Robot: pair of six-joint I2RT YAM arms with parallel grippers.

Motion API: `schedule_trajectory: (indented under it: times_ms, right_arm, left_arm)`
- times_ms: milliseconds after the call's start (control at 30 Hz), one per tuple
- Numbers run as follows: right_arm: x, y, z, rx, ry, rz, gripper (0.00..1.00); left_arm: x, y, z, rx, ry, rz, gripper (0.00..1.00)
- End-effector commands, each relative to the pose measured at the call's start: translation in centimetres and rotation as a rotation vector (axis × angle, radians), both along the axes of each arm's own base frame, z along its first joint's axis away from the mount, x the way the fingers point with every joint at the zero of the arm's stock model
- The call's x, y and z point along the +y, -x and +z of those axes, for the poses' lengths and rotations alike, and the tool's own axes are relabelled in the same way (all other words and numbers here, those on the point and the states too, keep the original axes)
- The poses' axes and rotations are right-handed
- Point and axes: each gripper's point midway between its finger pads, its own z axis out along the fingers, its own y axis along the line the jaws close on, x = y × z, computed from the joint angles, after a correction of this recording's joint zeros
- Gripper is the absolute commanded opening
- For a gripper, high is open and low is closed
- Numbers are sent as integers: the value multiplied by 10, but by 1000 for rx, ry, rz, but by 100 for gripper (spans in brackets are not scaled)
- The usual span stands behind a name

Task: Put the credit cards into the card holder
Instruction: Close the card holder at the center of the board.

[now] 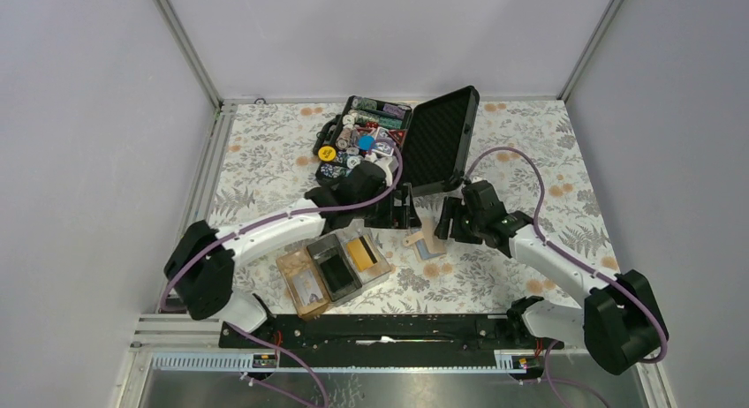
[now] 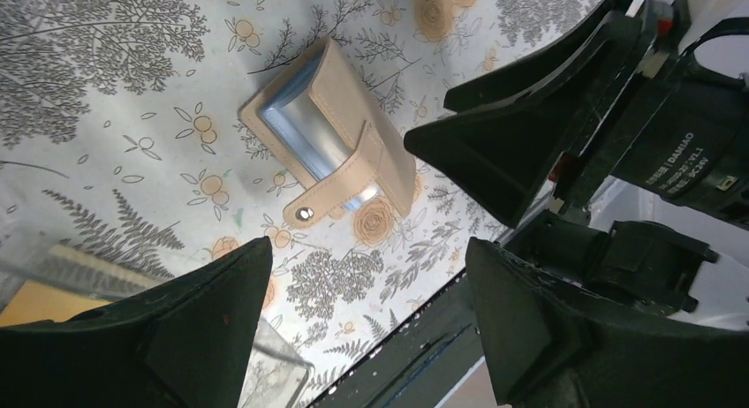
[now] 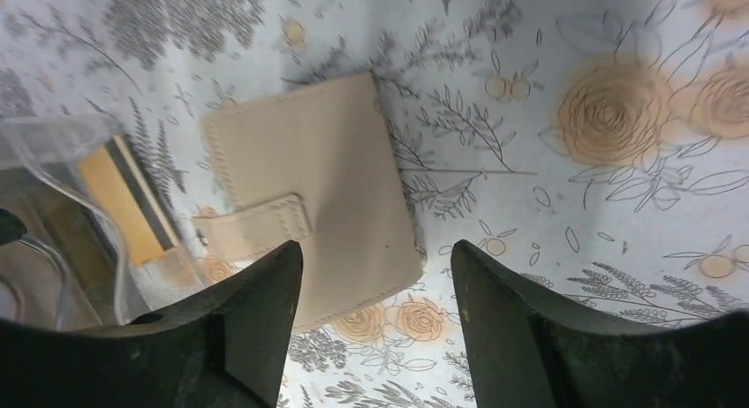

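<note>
A clear three-compartment tray is near the front, left of centre. One gold-orange credit card (image 1: 360,252) with a black stripe lies in its right compartment; it also shows in the right wrist view (image 3: 132,200). The card holder, a beige snap wallet (image 1: 424,243), lies on the cloth between both grippers, with bluish card edges showing in its side (image 2: 305,130). My left gripper (image 1: 399,212) is open and empty just left of and above the wallet (image 2: 366,249). My right gripper (image 1: 448,222) is open and empty just right of it (image 3: 375,249).
An open black foam-lined chip case (image 1: 442,134) with several chips and small items stands at the back, just behind both grippers. The tray's clear corner (image 2: 265,373) sits under my left finger. A black rail (image 1: 380,333) runs along the near table edge.
</note>
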Motion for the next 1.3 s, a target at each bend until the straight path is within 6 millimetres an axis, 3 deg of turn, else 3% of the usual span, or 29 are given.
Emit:
schedule_trajectory:
  times_ms: [0,367,700,1033,1267]
  right_arm:
    - [1,2,-18,26,-55,31,69]
    - [12,6,-36,87,-240,75,66]
    - [14,13,-52,168,-298,56,59]
    - [21,21,-60,214,-364,43,57]
    - [31,27,-63,248,-432,65,57]
  left_arm:
    - [-25,-16,4,-38,43,57,84]
    - [-43,-18,-48,6,8,87,82]
    - [-37,-18,-94,38,-106,103,78]
    - [-30,-9,-117,70,-188,106,45]
    - [-26,-3,-134,104,-241,98,30]
